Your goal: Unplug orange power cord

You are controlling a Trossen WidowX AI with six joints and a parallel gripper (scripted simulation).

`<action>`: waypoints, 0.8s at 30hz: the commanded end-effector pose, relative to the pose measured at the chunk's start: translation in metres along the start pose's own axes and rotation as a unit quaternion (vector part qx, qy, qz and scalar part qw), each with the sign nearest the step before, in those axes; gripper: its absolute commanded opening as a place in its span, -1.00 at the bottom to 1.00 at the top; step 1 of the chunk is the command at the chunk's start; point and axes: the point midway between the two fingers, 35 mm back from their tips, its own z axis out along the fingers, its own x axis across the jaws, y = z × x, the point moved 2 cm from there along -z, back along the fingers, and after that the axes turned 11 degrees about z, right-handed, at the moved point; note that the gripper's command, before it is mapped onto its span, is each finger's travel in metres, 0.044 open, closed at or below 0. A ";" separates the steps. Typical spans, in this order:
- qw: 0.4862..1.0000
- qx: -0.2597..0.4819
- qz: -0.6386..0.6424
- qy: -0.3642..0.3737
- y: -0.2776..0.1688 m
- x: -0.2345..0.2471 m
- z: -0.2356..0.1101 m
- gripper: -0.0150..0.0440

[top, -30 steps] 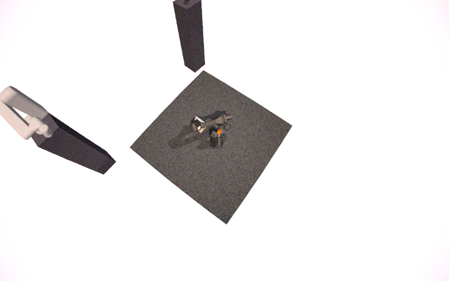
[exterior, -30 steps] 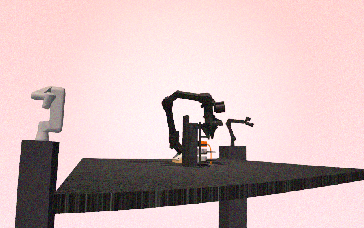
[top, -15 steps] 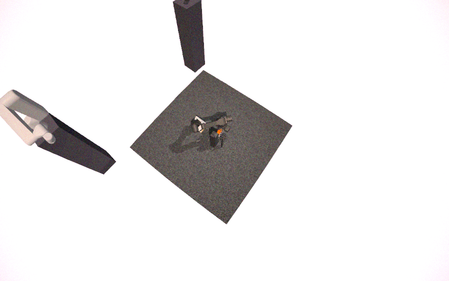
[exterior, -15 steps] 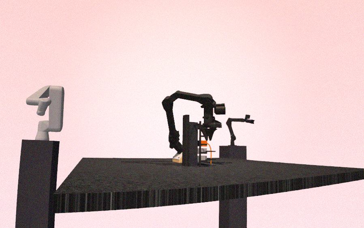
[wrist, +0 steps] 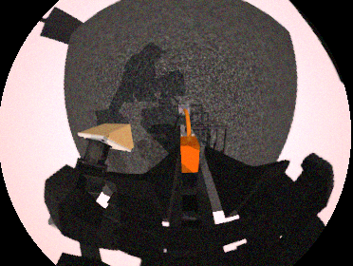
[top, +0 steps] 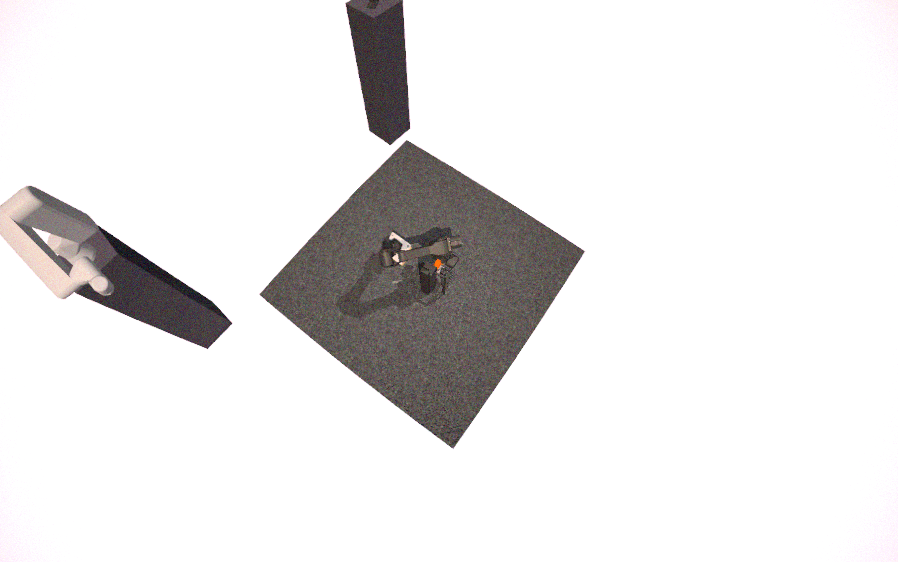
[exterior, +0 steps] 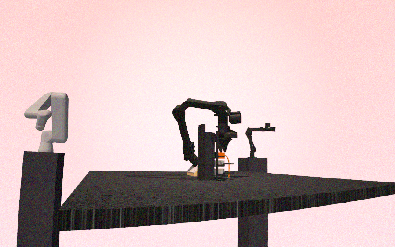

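Observation:
The orange plug [top: 437, 263] [exterior: 221, 155] [wrist: 190, 161] sits above pale grey-white blocks [exterior: 220, 171] beside tall dark blocks. Its orange cord [exterior: 228, 169] [wrist: 188, 124] arcs out from its side and runs down towards the table top. Which of the pale or dark parts is the power strip I cannot tell for sure. My gripper [exterior: 222, 150] [wrist: 192, 149] points down, with its fingertips right above the plug in the exterior view. It is partly open and holds nothing. In the wrist view the plug shows in the gap between the fingers.
Tall dark blocks [top: 425, 280] [exterior: 206, 157] and a thin black upright with rods [exterior: 216, 170] stand close beside the plug. A cream wedge [exterior: 192, 172] [wrist: 110, 133] lies at my arm's base. A white arm [top: 19, 251] [exterior: 60, 119] and a black arm [exterior: 249, 138] stand on pedestals beyond the table [top: 463, 371] [exterior: 131, 192].

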 end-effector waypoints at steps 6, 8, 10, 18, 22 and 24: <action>1.000 0.003 -0.005 0.000 -0.007 0.000 0.003 0.05; 1.000 0.003 -0.004 0.000 -0.007 0.000 0.004 0.05; 1.000 0.003 -0.004 0.000 -0.007 0.000 0.007 0.05; 1.000 0.001 0.000 0.001 -0.007 -0.001 0.011 -0.13; 1.000 0.001 0.000 0.001 -0.007 -0.001 0.011 -0.28; 1.000 0.001 0.000 0.001 -0.007 -0.001 0.011 -0.33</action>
